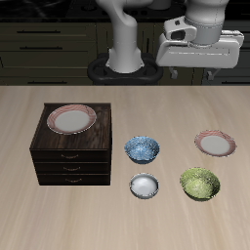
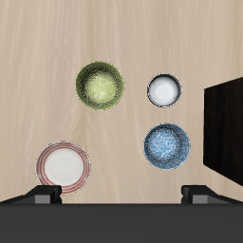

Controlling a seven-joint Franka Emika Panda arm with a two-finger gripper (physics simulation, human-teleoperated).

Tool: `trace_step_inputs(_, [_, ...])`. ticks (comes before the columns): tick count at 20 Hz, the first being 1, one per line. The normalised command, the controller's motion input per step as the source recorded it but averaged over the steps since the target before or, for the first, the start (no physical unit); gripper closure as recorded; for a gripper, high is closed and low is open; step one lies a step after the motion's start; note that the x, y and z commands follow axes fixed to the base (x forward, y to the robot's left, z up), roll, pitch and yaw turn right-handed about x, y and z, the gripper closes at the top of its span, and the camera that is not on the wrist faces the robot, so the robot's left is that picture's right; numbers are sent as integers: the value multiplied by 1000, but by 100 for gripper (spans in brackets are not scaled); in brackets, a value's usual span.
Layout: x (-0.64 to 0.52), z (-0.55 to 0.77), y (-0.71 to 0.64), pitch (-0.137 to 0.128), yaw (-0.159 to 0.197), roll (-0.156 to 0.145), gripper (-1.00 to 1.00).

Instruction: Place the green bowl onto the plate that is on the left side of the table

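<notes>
The pincer (image 1: 200,66) hangs high, jaws apart and empty; it should descend straight over the green bowl's (image 1: 199,183) rim, nearest the left plate (image 1: 215,144).

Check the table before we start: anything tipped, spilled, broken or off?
Nothing stands out. The green bowl, blue bowl and white bowl all sit upright and apart on the table. One plate lies flat behind the green bowl, another flat on the dark drawer cabinet. No spills.

No readable text, labels or numbers anywhere
</notes>
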Motion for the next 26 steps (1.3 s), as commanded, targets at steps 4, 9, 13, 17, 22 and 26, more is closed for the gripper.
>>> trace_step_inputs(4, [279, -60, 143, 3, 13, 11, -100])
trace_step_inputs(9, [234, -44, 75, 5, 14, -5, -100])
trace_step_inputs(13, [318, 28, -7, -39, -11, -14, -100])
trace_step_inputs(17, [304, 64, -126, -16, -13, -43, -100])
trace_step_inputs(22, [234, -3, -79, 0, -10, -17, -100])
trace_step_inputs(26, [200, -79, -44, -1, 16, -21, -100])
